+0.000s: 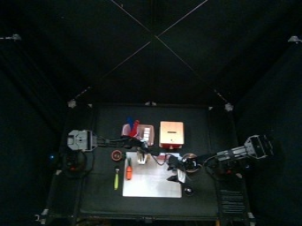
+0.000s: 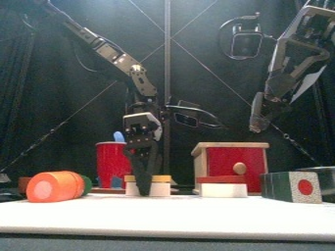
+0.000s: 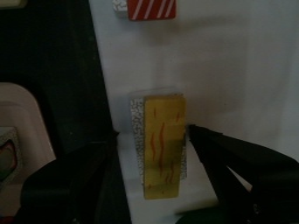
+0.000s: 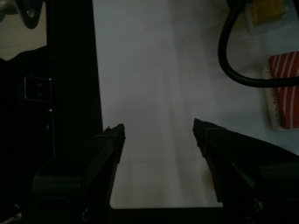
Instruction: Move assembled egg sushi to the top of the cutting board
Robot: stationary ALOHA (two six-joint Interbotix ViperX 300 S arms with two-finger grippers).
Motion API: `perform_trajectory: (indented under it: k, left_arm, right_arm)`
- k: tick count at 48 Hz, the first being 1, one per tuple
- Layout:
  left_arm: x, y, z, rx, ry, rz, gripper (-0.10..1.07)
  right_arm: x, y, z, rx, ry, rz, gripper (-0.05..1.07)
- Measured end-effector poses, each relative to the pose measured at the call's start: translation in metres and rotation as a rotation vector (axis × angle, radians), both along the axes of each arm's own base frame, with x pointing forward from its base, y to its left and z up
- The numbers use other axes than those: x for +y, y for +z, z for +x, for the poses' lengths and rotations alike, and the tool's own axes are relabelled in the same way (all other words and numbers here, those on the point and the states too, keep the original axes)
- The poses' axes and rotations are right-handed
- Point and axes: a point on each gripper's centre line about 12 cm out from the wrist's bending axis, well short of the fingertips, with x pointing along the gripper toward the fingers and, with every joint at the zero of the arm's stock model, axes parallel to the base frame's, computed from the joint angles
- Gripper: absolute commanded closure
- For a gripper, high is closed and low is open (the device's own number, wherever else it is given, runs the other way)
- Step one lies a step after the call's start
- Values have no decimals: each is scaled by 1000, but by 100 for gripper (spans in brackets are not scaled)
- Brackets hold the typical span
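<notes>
The assembled egg sushi [image 3: 163,114], a small yellow oblong block, lies on the white cutting board [image 3: 246,79] near one of its edges. My left gripper [image 3: 152,136] is open, with one jaw on each side of the block and a narrow gap on one side. In the front view this gripper [image 2: 144,169] reaches down to the sushi [image 2: 160,184] at the board's far part. My right gripper [image 4: 158,131] hangs open over bare board [image 4: 152,79], holding nothing. From the front it [image 2: 268,110] hangs high at the right.
A red-striped piece [image 3: 152,9] lies farther along the board. At the front stand an orange cylinder [image 2: 53,186] and a dark box with a red dot [image 2: 295,186], and at the back a red cup and a red box. A pink tray [image 1: 175,132] lies behind the cutting board [image 1: 154,181].
</notes>
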Motion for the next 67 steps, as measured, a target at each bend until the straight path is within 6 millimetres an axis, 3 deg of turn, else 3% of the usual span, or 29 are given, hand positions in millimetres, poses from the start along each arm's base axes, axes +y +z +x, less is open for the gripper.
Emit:
perform_trajectory:
  k: [21, 42, 51, 67]
  left_arm:
    - [-6, 58, 4, -195, 79, -22, -1]
    - [-53, 89, -3, -546, 103, -49, -1]
    - [-64, 94, -19, -722, 125, -27, -1]
    - [-79, 96, -65, -867, 135, -21, -1]
  right_arm:
    - [-3, 1, 1, -5, -4, -9, 8]
    - [-6, 4, 2, -15, -7, -17, 8]
    - [-8, 5, 3, -19, -11, -19, 8]
    - [-12, 12, 8, -50, -26, -23, 8]
